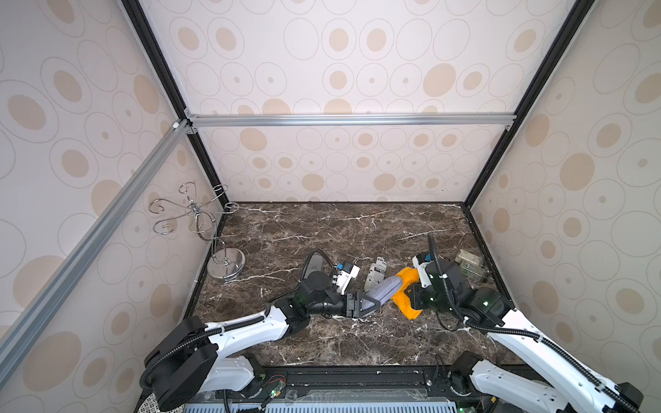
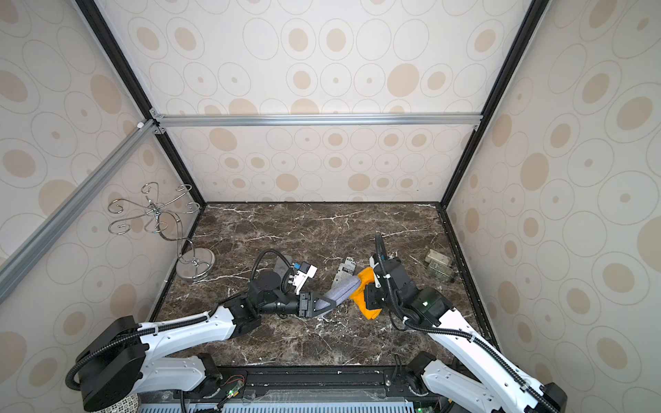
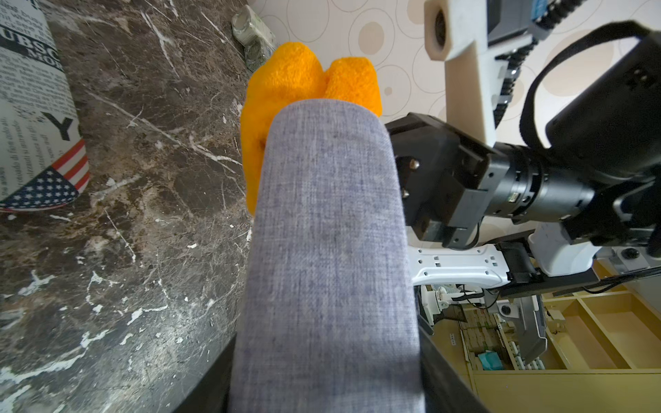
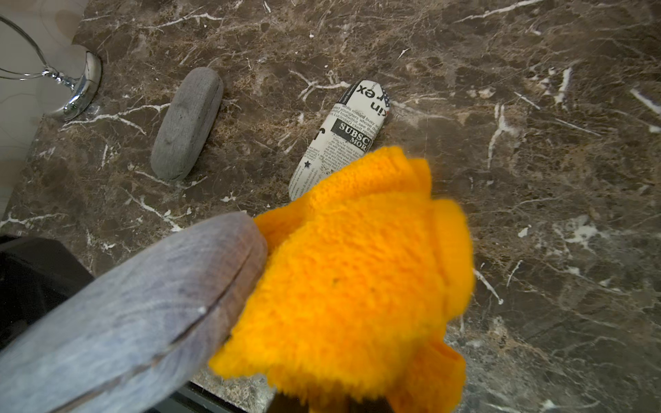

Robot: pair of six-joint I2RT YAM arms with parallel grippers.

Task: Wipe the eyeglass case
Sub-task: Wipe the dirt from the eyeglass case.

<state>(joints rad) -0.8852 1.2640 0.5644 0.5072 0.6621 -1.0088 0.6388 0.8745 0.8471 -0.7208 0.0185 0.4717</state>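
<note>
Holding the eyeglass case in our left gripper, right gripper pinching orange cloth, cloth touching the case's tip

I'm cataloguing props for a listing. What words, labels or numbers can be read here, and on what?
"SUBSC" over "MOR": black box on the newspaper-print eyeglass case, cut off at its edge.
"ex": large letters near that case's end.
Its fine print: too small to read.
No text: blue-grey fabric eyeglass case, fluffy orange cloth.
</note>
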